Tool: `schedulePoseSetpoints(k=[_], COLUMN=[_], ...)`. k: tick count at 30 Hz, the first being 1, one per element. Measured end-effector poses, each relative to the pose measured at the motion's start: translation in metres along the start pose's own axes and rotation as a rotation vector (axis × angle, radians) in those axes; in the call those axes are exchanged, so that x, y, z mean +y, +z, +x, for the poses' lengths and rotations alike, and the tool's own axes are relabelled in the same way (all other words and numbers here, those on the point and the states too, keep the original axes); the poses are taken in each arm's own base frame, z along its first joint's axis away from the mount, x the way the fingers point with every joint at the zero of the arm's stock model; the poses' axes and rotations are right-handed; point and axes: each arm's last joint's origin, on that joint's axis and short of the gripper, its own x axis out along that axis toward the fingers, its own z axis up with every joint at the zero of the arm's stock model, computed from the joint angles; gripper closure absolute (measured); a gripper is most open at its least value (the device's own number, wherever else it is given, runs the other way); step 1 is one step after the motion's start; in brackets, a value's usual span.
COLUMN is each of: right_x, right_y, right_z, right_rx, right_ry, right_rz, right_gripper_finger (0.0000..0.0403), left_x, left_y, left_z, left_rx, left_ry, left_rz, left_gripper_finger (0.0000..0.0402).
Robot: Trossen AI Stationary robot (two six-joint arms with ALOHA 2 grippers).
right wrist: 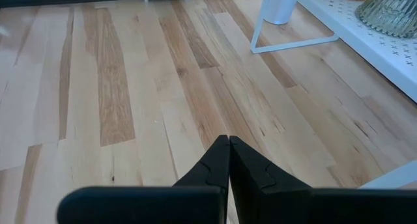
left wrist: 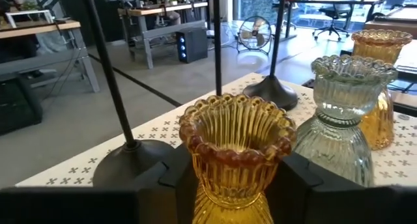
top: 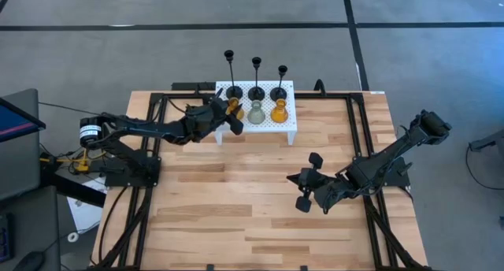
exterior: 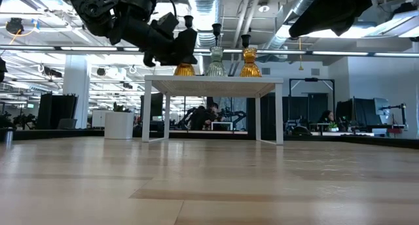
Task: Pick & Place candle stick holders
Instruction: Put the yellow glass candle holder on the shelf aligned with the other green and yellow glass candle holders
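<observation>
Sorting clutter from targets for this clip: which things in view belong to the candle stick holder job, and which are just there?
Job:
- three black stemmed holders
- amber glass holder between the left gripper fingers
- clear-grey glass holder
- second amber glass holder
- white perforated stand bearing them

Just there:
- right gripper, shut, over bare table
- white pot

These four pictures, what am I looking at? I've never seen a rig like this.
Two dark robot arms work at a wooden table. One picture looks straight down, one looks level across the tabletop, and one comes from each wrist. A white stand carries three black holders behind three glass ones. The left gripper has its fingers on either side of the left amber holder, which is still on the stand. The right gripper is shut and empty, over bare table.
</observation>
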Motion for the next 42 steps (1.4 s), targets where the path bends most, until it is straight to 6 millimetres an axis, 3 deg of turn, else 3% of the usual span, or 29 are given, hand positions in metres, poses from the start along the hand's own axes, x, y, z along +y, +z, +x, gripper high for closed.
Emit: schedulePoseSetpoints(k=[9,23,37,42], right_x=[0.0,0.0,0.0,0.002], right_y=[0.0,0.0,0.001,0.009], right_z=[0.0,0.0,0.0,0.007], right_rx=[0.0,0.0,-0.007,-0.067], right_ry=[0.0,0.001,0.003,0.011], right_rz=[0.0,0.001,0.008,0.081], right_gripper_finger=[0.0403,0.0403,0.0403,0.0403], left_x=[-0.006,-0.002,-0.006,-0.008], left_y=[-0.002,0.013,0.054,0.057], left_z=[-0.003,-0.013,-0.06,-0.079], left_rx=[0.011,-0.034,-0.16,-0.118], left_ry=[-0.044,-0.051,-0.165,-0.231], left_rz=[0.007,-0.019,-0.022,0.001], left_gripper_finger=[0.0202,0.0176,0.0179,0.0183])
